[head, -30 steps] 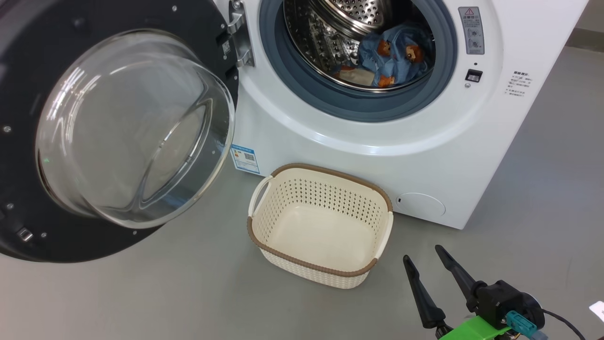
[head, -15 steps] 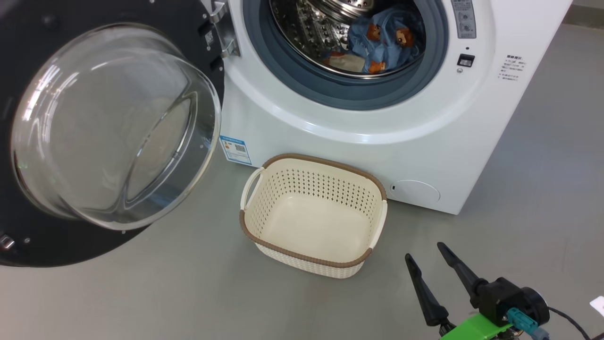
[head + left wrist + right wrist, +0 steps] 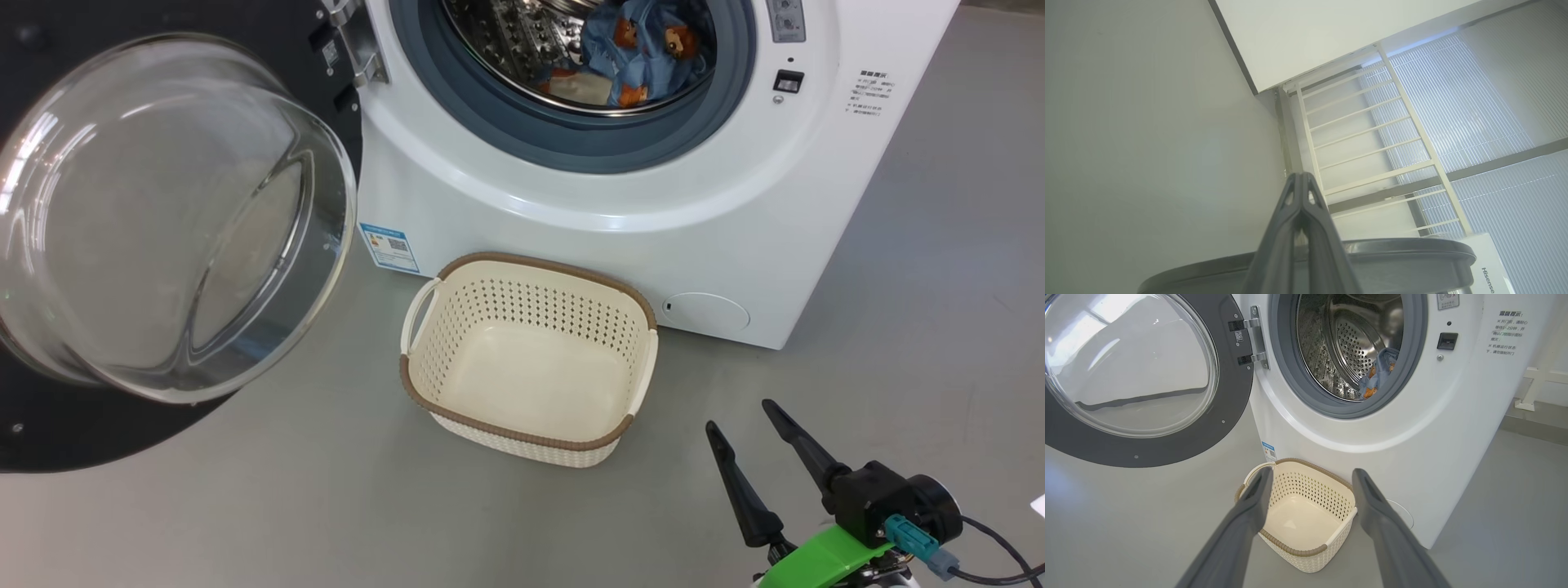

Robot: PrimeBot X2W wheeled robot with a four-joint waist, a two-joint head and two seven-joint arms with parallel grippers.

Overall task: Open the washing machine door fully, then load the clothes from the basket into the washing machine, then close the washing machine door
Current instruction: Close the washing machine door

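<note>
Over the grey floor (image 3: 286,506) the camera and both grippers shifted: basket (image 3: 531,314) empty, clothes (image 3: 645,49) in the drum (image 3: 506,41), right gripper (image 3: 739,415) with fingers apart, left gripper (image 3: 1300,179) with fingers together, door (image 3: 163,212) awaiting closing.

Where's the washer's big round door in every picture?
Head view: the washing machine door takes the left side, swung open.
Left wrist view: its dark curved rim runs along the bottom edge.
Right wrist view: upper left, open.
Shared landmark: the white washing machine beside it.

The right gripper (image 3: 739,416) had two tapering black fingers (image 3: 739,490), a round black housing (image 3: 878,498), bright green bracket (image 3: 820,555), teal plug (image 3: 902,535), dark cable (image 3: 988,531), the left gripper (image 3: 1300,176) had grey fingers, triangular openings near tips
</note>
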